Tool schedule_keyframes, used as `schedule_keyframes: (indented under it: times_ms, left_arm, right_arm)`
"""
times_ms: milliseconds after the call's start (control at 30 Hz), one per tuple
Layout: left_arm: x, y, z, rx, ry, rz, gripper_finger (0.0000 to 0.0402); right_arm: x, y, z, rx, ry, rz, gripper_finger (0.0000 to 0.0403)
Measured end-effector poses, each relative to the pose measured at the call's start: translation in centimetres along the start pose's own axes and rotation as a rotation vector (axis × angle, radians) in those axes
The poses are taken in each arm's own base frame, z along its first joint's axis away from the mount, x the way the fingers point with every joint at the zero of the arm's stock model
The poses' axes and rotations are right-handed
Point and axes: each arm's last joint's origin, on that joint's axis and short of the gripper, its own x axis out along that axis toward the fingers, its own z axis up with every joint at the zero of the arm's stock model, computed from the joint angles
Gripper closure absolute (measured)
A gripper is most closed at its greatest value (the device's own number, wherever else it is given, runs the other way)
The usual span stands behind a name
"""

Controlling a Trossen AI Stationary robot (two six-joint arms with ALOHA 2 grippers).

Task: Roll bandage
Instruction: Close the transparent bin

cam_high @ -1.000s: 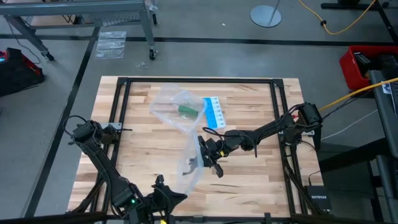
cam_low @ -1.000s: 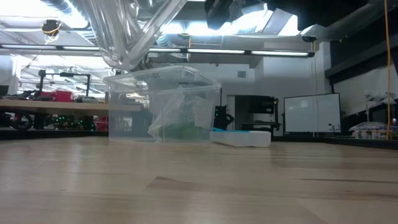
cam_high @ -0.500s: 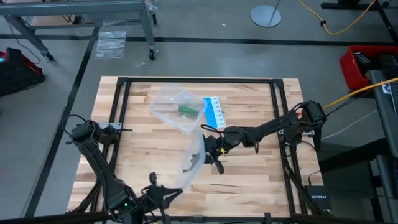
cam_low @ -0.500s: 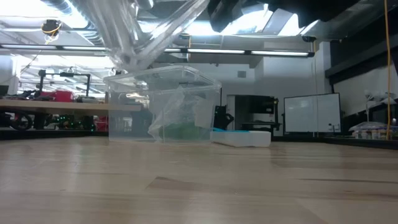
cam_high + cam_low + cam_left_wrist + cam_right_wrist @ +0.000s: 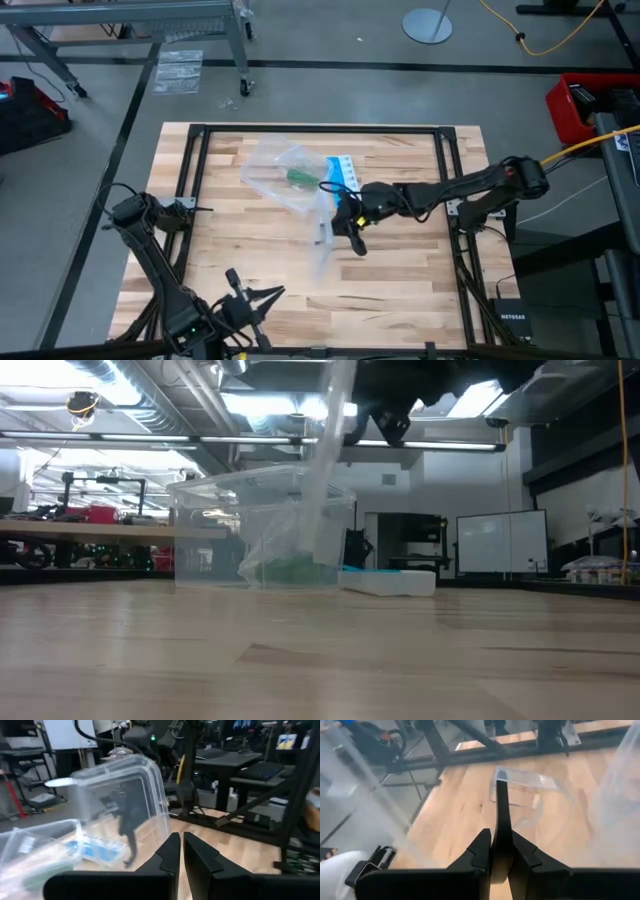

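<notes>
The dark green bandage (image 5: 298, 177) lies inside an open clear plastic box (image 5: 272, 165) at the table's far middle, also seen low in the box (image 5: 292, 570) in the low view. My right gripper (image 5: 345, 222) hovers just near of the box, shut on the box's clear lid (image 5: 321, 238). My left gripper (image 5: 272, 293) is at the near edge, pointing level, shut, with nothing in it (image 5: 177, 837). My right gripper pinches the clear lid's rim (image 5: 501, 815) between its two fingers. The fingers come from the table's right side, slanting a little down. The lid (image 5: 325, 480) stands on edge and hangs below the fingers, lifted clear of the table.
A blue-and-white card (image 5: 345, 180) lies flat on the table, right of the box and just beyond my right gripper. A black frame (image 5: 320, 130) runs around the wooden tabletop. Bare wood lies between the two grippers and toward the near right.
My right gripper has sunk a little and gone toward the far and right edges, taking the lid along. The lid's near end has come away from my left gripper, and the lid has swung from slanting between both grippers to hanging on edge. My left gripper has rolled.
</notes>
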Motion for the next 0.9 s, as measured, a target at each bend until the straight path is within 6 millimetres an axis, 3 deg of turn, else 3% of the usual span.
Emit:
schedule_keyframes:
  times_ms: [267, 433, 633, 900]
  left_arm:
    - [0.3, 1.1, -0.7, 0.026, 0.01, 0.019, 0.0386]
    - [0.7, 1.9, -1.5, 0.012, 0.013, 0.035, 0.0386]
    - [1.5, 2.6, -3.5, 0.004, 0.018, 0.059, 0.0386]
    - [2.6, 3.8, -5.8, -0.018, 0.021, 0.094, 0.0386]
  right_arm:
    - [-1.9, -2.3, 2.6, -0.005, 0.153, -0.187, 0.0366]
    - [-3.9, -2.2, 7.2, -0.091, 0.207, -0.308, 0.0366]
    - [-6.9, -2.6, 12.4, -0.068, 0.195, -0.387, 0.0366]
    - [-6.8, -5.6, 14.4, 0.026, 0.343, -0.421, 0.0366]
